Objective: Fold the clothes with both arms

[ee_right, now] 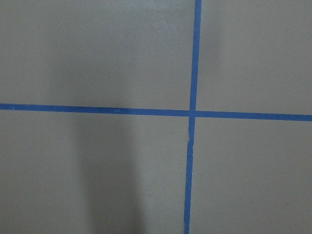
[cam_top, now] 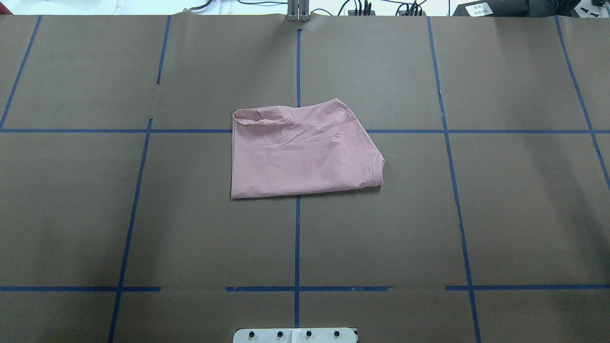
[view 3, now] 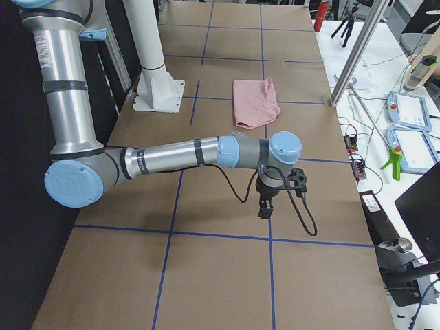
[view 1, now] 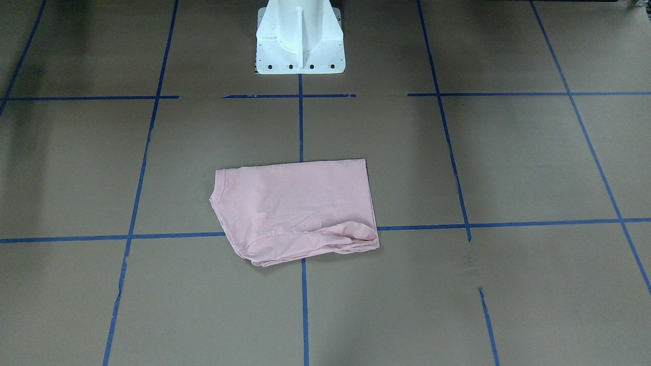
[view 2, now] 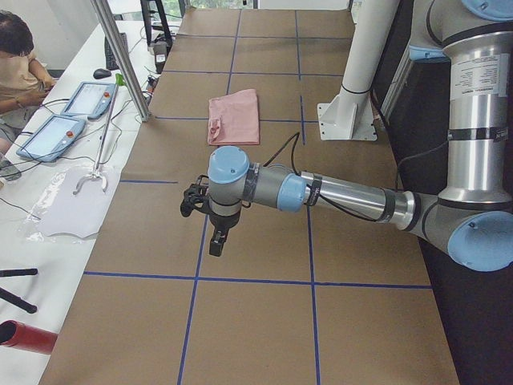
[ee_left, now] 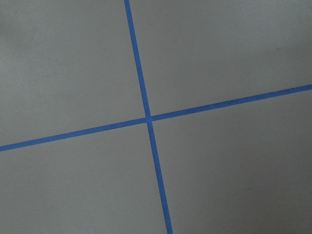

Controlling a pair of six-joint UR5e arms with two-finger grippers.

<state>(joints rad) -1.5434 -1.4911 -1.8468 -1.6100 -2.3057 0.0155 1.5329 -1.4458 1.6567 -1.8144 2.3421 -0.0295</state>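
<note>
Folding looks about done: the T-shirt (cam_top: 300, 157) lies in a compact rectangle, well apart from left hand (view 2: 216, 245) and right hand (view 3: 264, 208), both empty, though whether open or closed I cannot tell; any tidying means reaching inward.

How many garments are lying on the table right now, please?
1. The folded pink T-shirt lies in the middle of the table, across the central blue tape line. Anything tucked inside its folds would be hidden.
</note>
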